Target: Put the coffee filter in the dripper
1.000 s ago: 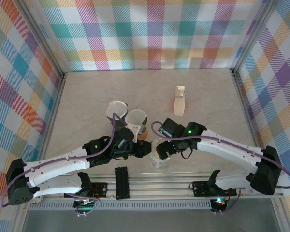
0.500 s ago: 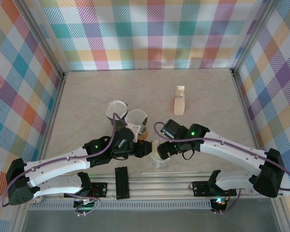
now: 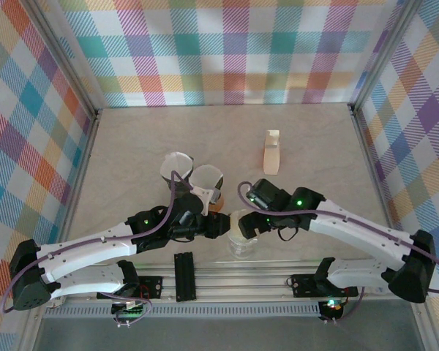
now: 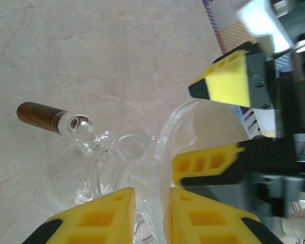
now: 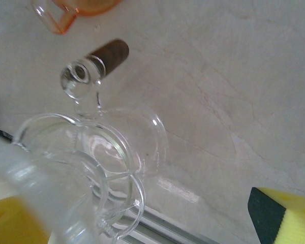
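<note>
Left wrist: dripper (image 4: pixel 165 127) rim is pinched by left gripper (image 4: pixel 150 216); right gripper (image 3: pixel 247 228) is spread wide; dripper may be toppled if snagged.

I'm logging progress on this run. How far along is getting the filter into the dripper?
Looks done: the pale coffee filter sits in the mouth of the glass dripper. In hand: the left hand pinches the dripper's wall, steadying it, and the right hand stands open around the filter. Left: draw the right hand clear, check the filter is seated, release the dripper.
</note>
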`<state>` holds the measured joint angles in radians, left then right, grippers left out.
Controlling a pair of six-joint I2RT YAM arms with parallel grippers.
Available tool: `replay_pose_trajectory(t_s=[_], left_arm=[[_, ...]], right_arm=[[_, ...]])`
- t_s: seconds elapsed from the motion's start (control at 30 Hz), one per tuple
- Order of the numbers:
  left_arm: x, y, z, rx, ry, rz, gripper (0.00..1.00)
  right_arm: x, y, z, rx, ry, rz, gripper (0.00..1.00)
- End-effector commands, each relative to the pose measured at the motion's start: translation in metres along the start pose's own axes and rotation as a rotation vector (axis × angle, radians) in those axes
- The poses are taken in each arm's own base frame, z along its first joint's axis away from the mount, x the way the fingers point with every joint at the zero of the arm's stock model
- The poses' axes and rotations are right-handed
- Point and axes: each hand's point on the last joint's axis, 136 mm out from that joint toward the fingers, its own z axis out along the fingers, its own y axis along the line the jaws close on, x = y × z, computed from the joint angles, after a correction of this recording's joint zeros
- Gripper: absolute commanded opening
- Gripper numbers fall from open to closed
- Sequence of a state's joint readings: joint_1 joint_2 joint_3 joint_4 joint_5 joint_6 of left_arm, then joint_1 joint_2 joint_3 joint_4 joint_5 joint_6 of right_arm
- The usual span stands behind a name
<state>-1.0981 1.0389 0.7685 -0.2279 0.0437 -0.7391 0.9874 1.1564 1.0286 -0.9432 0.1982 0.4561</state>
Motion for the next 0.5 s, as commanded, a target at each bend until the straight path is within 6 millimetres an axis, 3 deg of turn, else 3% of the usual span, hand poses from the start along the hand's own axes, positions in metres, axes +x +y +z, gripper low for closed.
replay_pose_trajectory(t_s=[0.0, 0.27, 0.47], left_arm=[[0.003, -0.001, 0.003, 0.005, 0.003, 0.011, 0.24], [0.0, -0.003, 0.002, 0.009, -0.006, 0.013, 0.28], [0.0, -0.004, 0.003, 0.007, -0.006, 0.014, 0.29]], right_arm=[[-0.013, -0.003, -0.023, -0.009, -0.085, 0.007, 0.97], [-0.016, -0.008, -0.036, -0.018, -0.159, 0.026, 0.97], [-0.023, -0.01, -0.058, -0.062, -0.281, 0.034, 0.97]])
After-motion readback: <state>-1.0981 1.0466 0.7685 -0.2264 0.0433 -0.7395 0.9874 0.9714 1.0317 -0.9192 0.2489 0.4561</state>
